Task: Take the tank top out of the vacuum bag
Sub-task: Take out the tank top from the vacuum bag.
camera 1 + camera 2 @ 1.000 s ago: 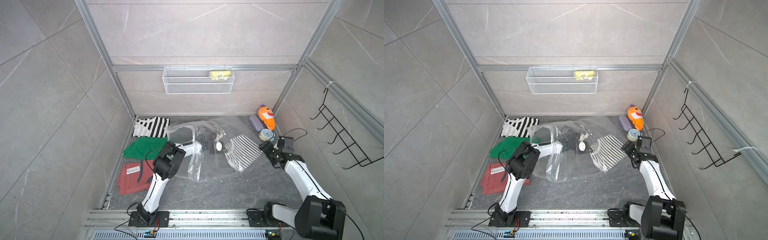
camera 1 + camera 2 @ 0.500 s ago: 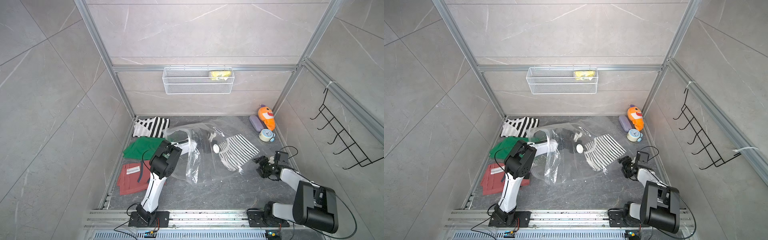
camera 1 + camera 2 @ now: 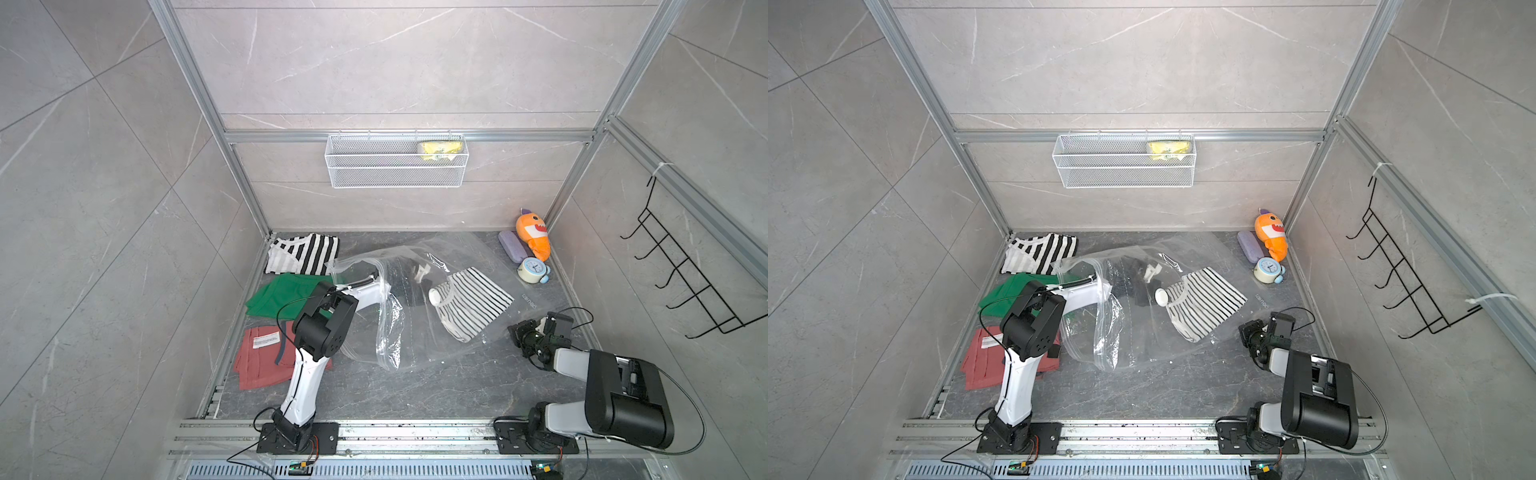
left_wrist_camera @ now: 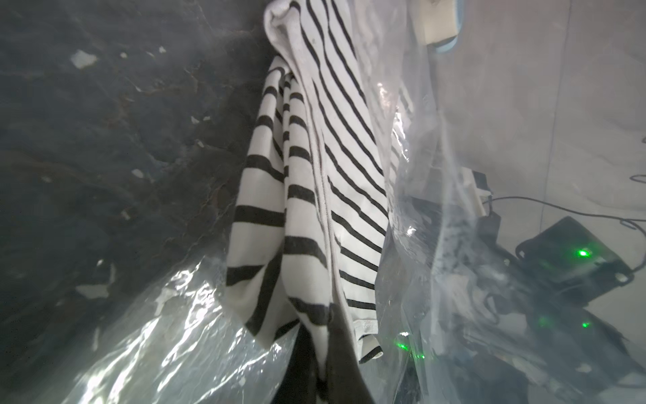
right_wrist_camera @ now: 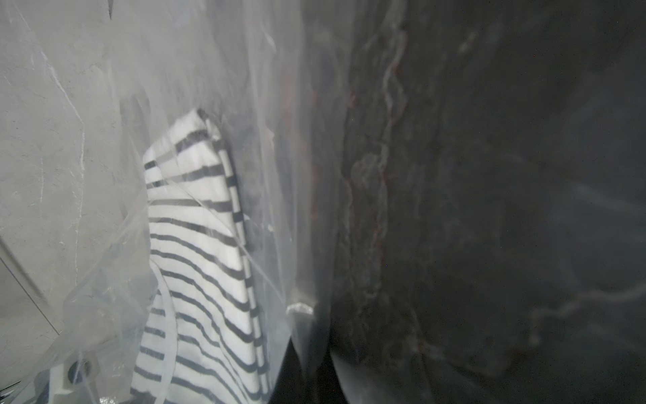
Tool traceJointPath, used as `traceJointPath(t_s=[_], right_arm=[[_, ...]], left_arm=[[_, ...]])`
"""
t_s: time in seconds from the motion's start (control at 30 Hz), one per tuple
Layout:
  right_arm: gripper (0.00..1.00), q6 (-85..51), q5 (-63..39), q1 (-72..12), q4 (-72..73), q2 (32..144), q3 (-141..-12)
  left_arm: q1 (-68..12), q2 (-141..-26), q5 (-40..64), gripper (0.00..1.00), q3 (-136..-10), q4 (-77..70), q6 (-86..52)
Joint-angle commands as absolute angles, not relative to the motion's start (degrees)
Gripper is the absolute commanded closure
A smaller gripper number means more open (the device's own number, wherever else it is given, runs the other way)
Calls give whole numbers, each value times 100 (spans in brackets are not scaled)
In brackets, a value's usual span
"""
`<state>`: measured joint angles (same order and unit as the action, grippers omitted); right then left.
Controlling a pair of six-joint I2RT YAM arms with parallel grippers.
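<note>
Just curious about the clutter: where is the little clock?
In both top views the clock sits near the back right corner of the floor, just in front of the orange plush toy and purple case.

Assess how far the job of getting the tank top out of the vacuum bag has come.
Done: the vacuum bag is open, and the left end effector is inside it, shut on the tank top. In hand: the right end effector pinches the bag's opposite edge. Left: the tank top lies wholly inside; pull it out.
</note>
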<state>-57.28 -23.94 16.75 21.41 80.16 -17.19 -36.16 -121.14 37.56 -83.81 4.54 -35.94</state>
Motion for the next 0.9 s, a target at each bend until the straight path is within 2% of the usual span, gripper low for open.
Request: traceJointPath(t_s=[0.0,0.3,0.53,0.87], right_arm=[[100,-5679,-2070,1660,2302,7839,-1661],[100,-4683,-607,1510,-395,5845,-2276],[100,-4739,-480,1507,-365,6141,-2279],[100,-4685,514,1295,-1032,5587,-2321]], left_arm=[[-3473,-11604,3720,100,-8272,623,-3243],[-3235,-11439,3684,100,-8021,791,-3043],[-2902,-10963,3778,100,-7621,1165,-2795],[-2462,-10478,3388,100,-7299,2180,-2513]])
